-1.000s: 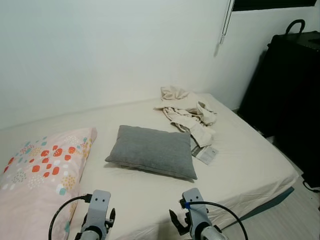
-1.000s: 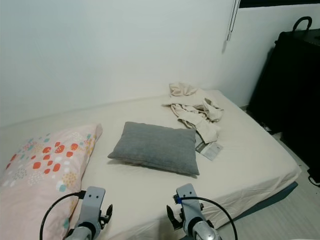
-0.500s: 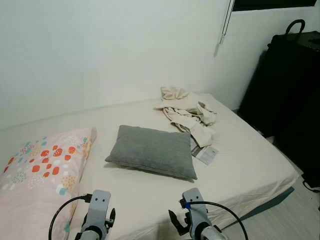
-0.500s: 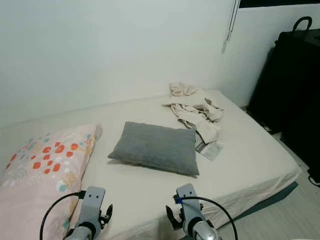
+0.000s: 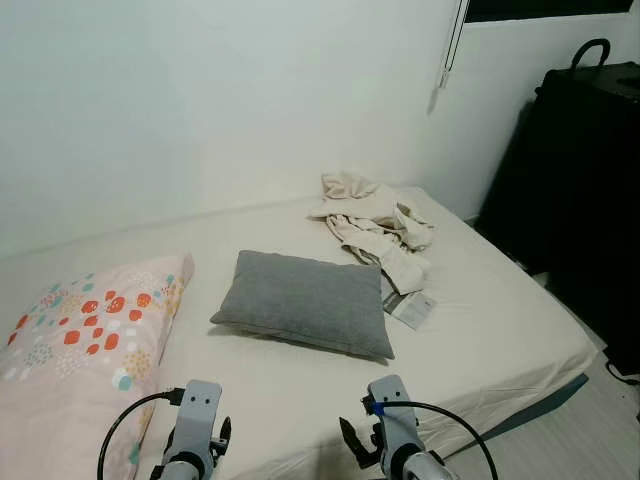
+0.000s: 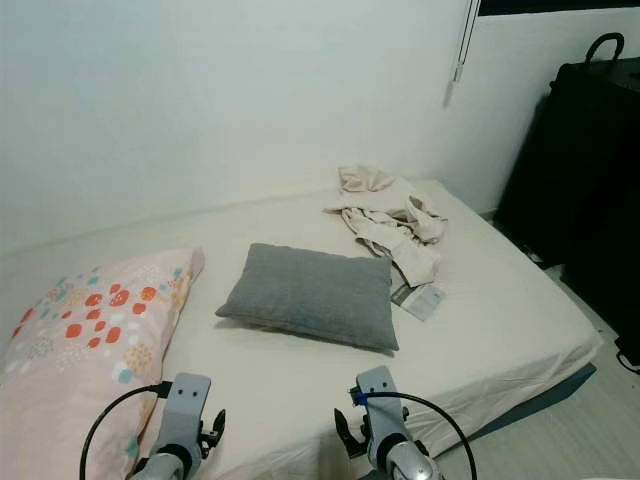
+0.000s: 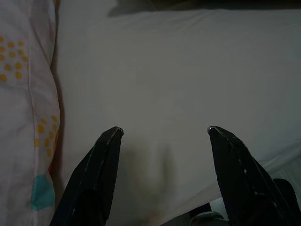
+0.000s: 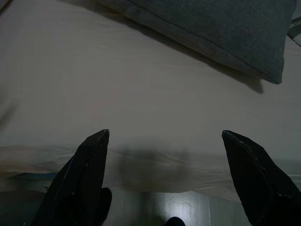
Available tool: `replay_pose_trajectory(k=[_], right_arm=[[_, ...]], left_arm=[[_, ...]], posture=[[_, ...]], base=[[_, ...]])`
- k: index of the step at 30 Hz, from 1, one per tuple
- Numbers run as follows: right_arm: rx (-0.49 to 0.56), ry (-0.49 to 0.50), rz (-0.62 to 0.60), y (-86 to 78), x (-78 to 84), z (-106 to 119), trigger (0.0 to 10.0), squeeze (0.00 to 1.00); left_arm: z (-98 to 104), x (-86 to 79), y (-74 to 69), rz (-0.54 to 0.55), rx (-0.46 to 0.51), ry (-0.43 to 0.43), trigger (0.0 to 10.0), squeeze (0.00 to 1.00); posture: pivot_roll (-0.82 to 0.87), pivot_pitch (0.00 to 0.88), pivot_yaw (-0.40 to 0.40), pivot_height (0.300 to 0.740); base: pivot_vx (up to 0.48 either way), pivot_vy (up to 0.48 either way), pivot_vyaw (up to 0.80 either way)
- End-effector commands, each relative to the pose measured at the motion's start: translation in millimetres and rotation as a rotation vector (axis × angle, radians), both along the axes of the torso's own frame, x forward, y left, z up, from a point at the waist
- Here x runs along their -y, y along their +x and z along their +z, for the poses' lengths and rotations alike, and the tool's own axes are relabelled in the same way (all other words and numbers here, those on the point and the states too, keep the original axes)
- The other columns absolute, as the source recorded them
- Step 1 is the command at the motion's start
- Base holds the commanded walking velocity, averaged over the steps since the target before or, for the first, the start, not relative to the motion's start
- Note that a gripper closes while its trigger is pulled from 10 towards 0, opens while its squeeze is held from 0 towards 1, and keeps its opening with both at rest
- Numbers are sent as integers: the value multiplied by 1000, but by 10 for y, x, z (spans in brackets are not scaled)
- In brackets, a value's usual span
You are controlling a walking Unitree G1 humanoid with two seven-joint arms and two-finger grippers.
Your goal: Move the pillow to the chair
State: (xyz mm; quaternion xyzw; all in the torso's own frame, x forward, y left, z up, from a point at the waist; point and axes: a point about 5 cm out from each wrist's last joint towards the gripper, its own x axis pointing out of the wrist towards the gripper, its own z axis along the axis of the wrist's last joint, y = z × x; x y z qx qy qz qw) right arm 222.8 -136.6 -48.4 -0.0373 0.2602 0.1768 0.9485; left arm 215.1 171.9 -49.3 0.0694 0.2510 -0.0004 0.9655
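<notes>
Grey pillow (image 5: 303,302): lies ahead of my spread-open right gripper (image 8: 164,141), long axis crosswise; left gripper (image 7: 162,132) open, farther

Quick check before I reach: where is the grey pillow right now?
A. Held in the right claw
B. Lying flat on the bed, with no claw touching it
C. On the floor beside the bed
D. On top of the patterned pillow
B. The grey pillow lies flat on the bed, beyond the open left claw and the open right claw, both of which hold nothing.
</notes>
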Motion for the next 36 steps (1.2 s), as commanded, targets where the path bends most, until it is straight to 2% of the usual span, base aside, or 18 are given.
replay_pose_trajectory(k=[1, 3, 4, 5, 7, 11, 13, 14, 20, 21, 22, 24, 27, 28, 29, 30, 35, 36], right_arm=[[-15, 2, 2, -24, -12, -21, 10000, 1000], [-17, -5, 5, -25, -14, -24, 10000, 1000], [-20, 0, -2, -26, -9, -26, 10000, 145], [-20, 0, -2, -26, -9, -26, 10000, 145], [-16, 9, -7, -24, -7, -21, 10000, 1000], [-13, -3, 4, -18, -13, -18, 10000, 1000], [-14, -12, 7, -16, -14, -19, 10000, 780], [-12, -34, 5, 1, -8, -15, 10000, 0], [-2, -71, -7, 50, 19, 7, 10000, 0], [1, -62, -23, 68, 35, 19, 10000, 169], [13, -52, -37, 85, 50, 35, 10000, 855], [24, -58, -58, 105, 81, 50, 10000, 941], [32, -80, -74, 122, 116, 59, 10000, 937], [33, -97, -72, 128, 140, 62, 10000, 0], [53, -76, -68, 142, 152, 87, 10000, 725], [64, -67, -56, 146, 166, 101, 10000, 1000], [55, -99, -53, 143, 223, 93, 10000, 1000], [54, -82, -60, 164, 235, 107, 10000, 510]], left_arm=[[-30, -12, -21, 12, -28, -8, 10000, 0], [-30, -13, -21, 12, -28, -8, 10000, 0], [-30, -13, -20, 12, -29, -8, 10000, 0], [-30, -13, -20, 12, -29, -8, 10000, 0], [-30, -15, -19, 14, -29, -8, 10000, 0], [-27, -18, -16, 15, -29, -7, 10000, 0], [-26, -20, -14, 14, -29, -8, 10000, 0], [-17, -26, 2, 17, -28, -5, 10000, 0], [22, -24, 79, 20, -20, 1, 10000, 0], [39, -17, 114, 14, -19, 4, 10000, 0], [53, -11, 143, 7, -18, 8, 10000, 0], [68, -2, 173, -7, -16, 19, 10000, 0], [77, 14, 194, -26, -17, 30, 10000, 0], [78, 27, 194, -39, -15, 38, 10000, 0], [74, 34, 183, -38, -12, 39, 10000, 0], [64, 45, 157, -36, -9, 38, 10000, 0], [21, 78, 66, -42, -10, 39, 10000, 0], [-18, 81, -5, -13, -20, 30, 10000, 0]], posture=[[37, 0, -5, 740], [37, 0, -5, 740], [37, 0, -5, 740], [37, 0, -5, 740], [39, 0, -7, 740], [35, 0, -6, 740], [34, 0, -6, 740], [25, 0, -4, 740], [21, 8, -3, 740], [19, 32, 1, 740], [18, 36, 2, 740], [12, 30, 2, 740], [13, 12, -3, 740], [21, 1, -5, 740], [25, 12, -4, 740], [19, 33, -1, 740], [18, 34, 5, 740], [44, 48, 3, 740]], base=[[0, 0, 0], [0, 0, 0], [0, 0, 0], [0, 0, 0], [0, 0, 0], [0, 0, 0], [0, 0, 0], [0, 0, 0], [0, 0, 0], [0, 0, 0], [0, 0, 0], [0, 0, 0], [0, 0, 0], [0, 0, 0], [0, 0, 0], [0, 0, 0], [0, 0, 0], [0, 0, 0]])
